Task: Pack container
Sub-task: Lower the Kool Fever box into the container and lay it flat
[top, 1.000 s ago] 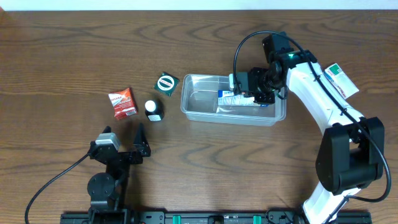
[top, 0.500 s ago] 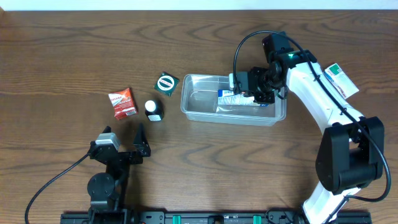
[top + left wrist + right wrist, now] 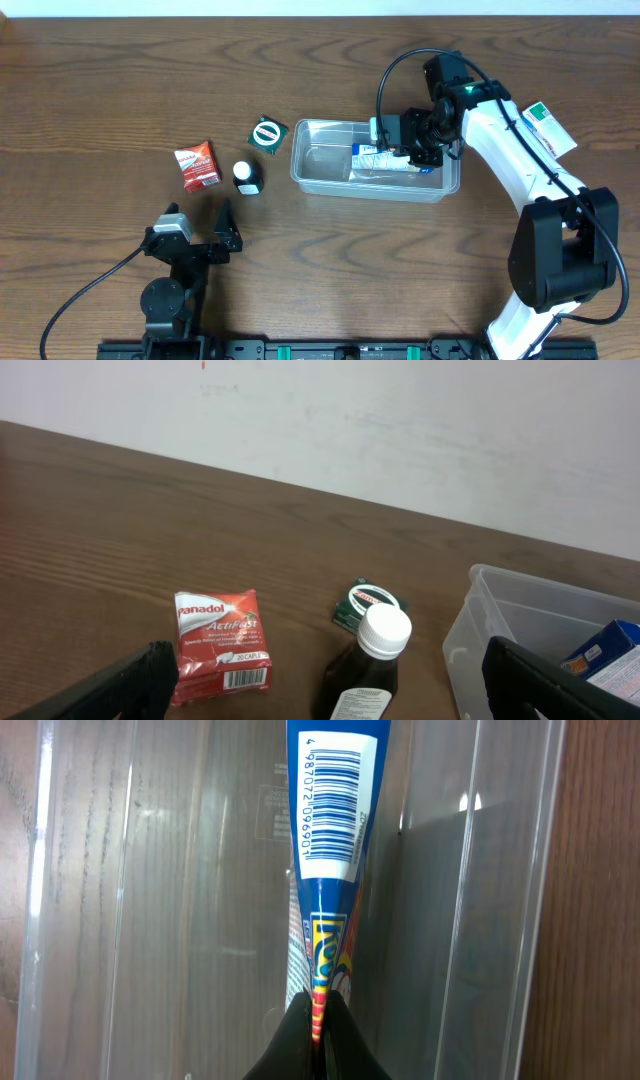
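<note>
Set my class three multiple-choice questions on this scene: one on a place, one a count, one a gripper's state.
1. Where is the blue-and-white carton? A) on the floor B) inside the clear container C) on bare wood
2. How many items lie on the table outside the container? A) one B) four C) five
3. The right gripper is A) shut on the carton B) wide open C) out of view
Answers: B, container walls surround it; B, Panadol pack, dark bottle, green box, white-and-green box; A, fingers pinch the carton's end.

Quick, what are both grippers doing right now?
Left gripper: open, holding nothing.
Right gripper: shut on the blue-and-white carton, inside the container.
</note>
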Controlling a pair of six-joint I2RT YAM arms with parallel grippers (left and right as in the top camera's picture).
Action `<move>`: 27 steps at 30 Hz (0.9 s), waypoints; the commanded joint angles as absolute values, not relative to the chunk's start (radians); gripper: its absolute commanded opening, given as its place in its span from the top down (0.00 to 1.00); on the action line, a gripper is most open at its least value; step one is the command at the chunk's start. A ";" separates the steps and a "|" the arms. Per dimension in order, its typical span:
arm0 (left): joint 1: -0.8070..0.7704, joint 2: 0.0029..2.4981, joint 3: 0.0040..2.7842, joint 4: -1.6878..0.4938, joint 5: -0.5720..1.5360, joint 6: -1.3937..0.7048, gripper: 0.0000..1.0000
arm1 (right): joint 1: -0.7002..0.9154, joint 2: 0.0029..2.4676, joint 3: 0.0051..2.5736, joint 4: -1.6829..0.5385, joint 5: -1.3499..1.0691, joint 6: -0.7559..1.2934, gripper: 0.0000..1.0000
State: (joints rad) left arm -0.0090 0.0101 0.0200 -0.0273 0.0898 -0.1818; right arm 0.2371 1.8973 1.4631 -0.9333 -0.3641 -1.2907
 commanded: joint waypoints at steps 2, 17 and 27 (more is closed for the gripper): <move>-0.005 0.006 0.004 -0.063 0.097 -0.168 0.02 | 0.207 1.904 1.462 -0.939 -0.355 -1.267 0.99; -0.005 0.006 0.004 -0.063 0.097 -0.168 0.02 | 0.225 1.903 1.462 -0.943 -0.356 -1.234 0.51; -0.005 0.006 0.004 -0.063 0.097 -0.168 0.02 | 0.265 1.881 1.463 -0.987 -0.374 -1.170 0.59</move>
State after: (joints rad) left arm -0.0093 0.0105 0.0200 -0.0273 0.0898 -0.1822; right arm 0.2401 1.8973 1.4631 -0.9741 -0.3508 -1.2152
